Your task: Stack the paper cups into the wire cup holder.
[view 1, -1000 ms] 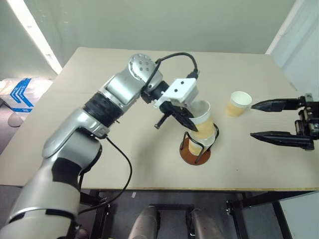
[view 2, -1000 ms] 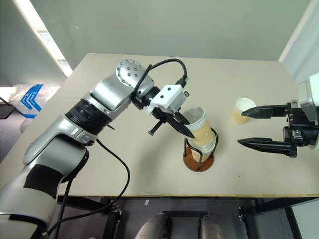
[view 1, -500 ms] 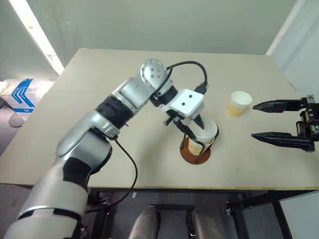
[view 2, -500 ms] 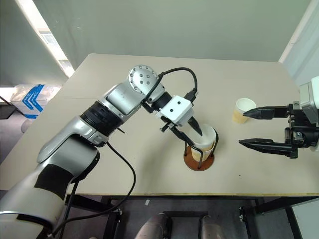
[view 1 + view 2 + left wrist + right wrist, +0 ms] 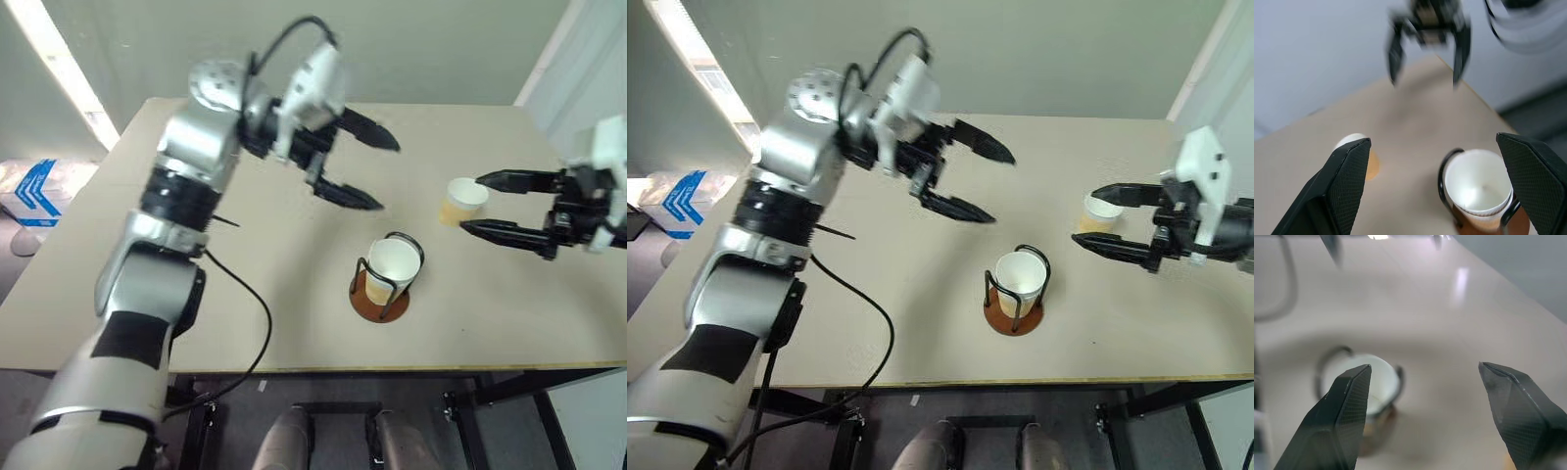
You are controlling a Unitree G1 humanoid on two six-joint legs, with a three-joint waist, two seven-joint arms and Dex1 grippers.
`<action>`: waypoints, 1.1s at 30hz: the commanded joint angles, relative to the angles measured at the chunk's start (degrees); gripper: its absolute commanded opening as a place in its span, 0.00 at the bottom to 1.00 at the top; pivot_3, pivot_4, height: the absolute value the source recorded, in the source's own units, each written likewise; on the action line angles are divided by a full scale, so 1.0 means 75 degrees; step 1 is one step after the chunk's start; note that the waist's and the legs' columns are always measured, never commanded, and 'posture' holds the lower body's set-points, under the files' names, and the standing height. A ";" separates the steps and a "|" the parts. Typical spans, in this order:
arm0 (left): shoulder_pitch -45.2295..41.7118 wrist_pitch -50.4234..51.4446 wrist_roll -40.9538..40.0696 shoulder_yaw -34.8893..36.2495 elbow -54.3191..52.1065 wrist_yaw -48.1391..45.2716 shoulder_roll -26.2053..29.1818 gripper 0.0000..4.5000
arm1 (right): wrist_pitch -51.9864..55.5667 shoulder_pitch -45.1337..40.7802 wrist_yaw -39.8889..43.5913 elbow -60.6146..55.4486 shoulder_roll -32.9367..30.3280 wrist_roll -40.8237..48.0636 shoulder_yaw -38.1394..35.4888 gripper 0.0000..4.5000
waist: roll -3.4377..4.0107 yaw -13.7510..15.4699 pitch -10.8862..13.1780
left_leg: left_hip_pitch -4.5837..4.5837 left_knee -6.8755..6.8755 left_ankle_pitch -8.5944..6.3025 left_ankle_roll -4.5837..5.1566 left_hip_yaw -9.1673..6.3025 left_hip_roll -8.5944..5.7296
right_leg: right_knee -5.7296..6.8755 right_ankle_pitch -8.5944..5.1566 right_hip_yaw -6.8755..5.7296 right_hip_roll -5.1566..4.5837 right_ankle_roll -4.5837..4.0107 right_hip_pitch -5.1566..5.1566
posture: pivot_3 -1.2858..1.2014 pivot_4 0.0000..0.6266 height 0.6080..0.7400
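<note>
Left eye view: the beige table (image 5: pixel 245 284) spans the frame. Above its middle hangs the left gripper (image 5: pixel 370 168), fingers spread wide and holding nothing. The right gripper (image 5: pixel 472 206) sits over the table's right part, jaws well apart and empty, its tips clear of a loose paper cup (image 5: pixel 458 202) that stands upright. Near the front edge stands the wire cup holder (image 5: pixel 384 290), with stacked paper cups (image 5: pixel 392 264) upright inside its black loops.
</note>
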 commanded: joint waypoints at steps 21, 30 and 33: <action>0.3478 0.2535 -0.0475 0.1828 -0.4388 0.3238 0.1469 1.00 | -0.7085 -0.5452 0.0815 1.0158 0.1996 -0.7268 0.4489 0.83 | 0.0015 -0.0090 0.0008 | 0.0019 -0.0055 0.0049 -0.0027 -0.0015 0.0001 | 0.0010 0.0050 -0.0009 -0.0005 -0.0094 -0.0023 | 0.52 0.24 1.00; 0.3608 0.2572 -0.0515 0.1848 -0.4546 0.3399 0.1606 1.00 | -0.7645 -0.6090 0.0298 1.1543 0.2765 -0.8116 0.4634 0.83 | 0.0017 -0.0084 0.0009 | 0.0021 -0.0092 0.0056 -0.0043 -0.0018 0.0002 | 0.0010 0.0048 -0.0011 -0.0006 -0.0122 -0.0037 | 0.52 0.24 1.00; 0.3709 0.2382 -0.0343 0.1692 -0.4592 0.3342 0.1676 1.00 | -0.7691 -0.6155 0.0020 1.1736 0.2895 -0.8332 0.4672 0.68 | 0.0017 -0.0081 0.0009 | 0.0021 -0.0105 0.0054 -0.0049 -0.0019 0.0002 | 0.0010 0.0031 -0.0013 -0.0006 -0.0149 -0.0041 | 0.52 0.24 1.00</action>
